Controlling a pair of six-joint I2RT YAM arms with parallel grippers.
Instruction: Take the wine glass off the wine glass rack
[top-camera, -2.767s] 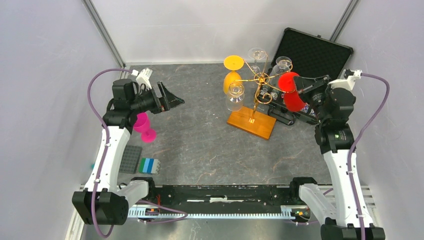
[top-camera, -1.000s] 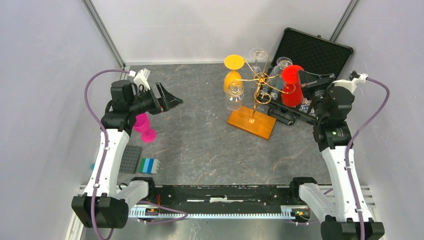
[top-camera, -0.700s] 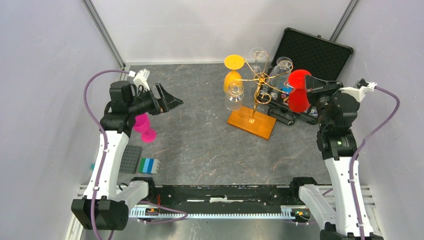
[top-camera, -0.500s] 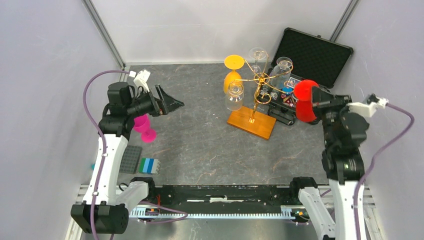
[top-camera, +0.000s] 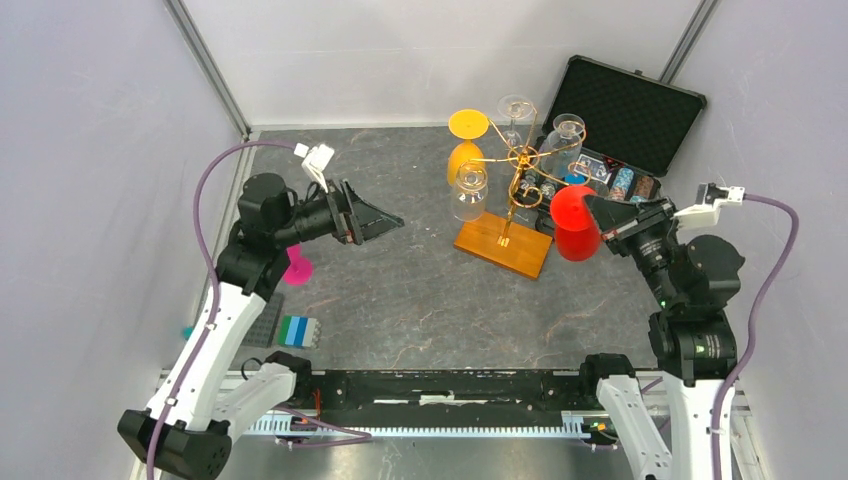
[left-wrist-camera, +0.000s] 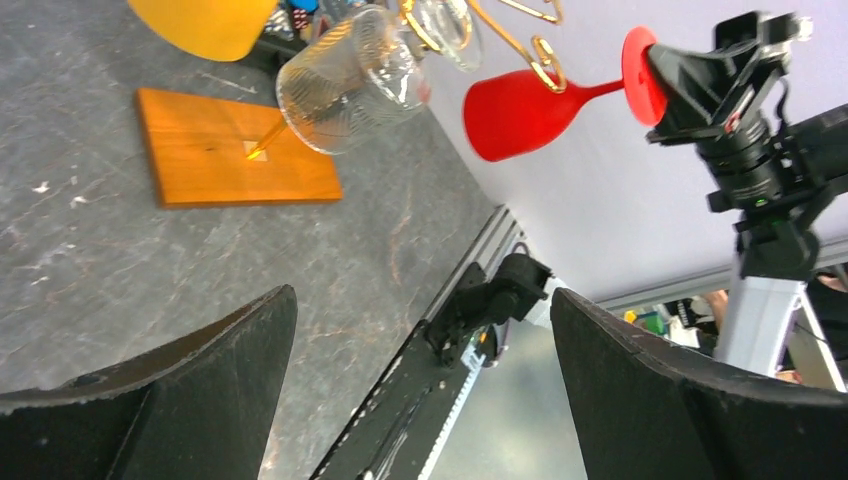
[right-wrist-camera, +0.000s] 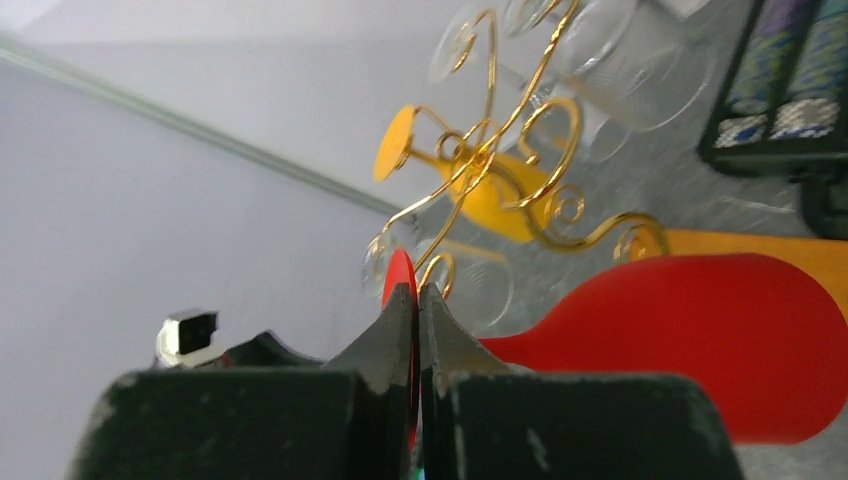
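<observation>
My right gripper is shut on the round foot of a red wine glass. It holds the glass in the air, upside down, just right of the wine glass rack. In the right wrist view the fingers pinch the thin red foot, and the bowl lies to the right. The gold wire rack on its wooden base carries an orange glass and clear glasses. My left gripper is wide open and empty, left of the rack.
An open black case lies behind the rack at the back right. A pink glass stands on the table under my left arm. A grey plate and coloured blocks lie near the left front.
My right arm carried the red glass off the rack's right arm, swung it out rightward, then brought it forward beside the base. The left arm moved right toward the table's middle.
</observation>
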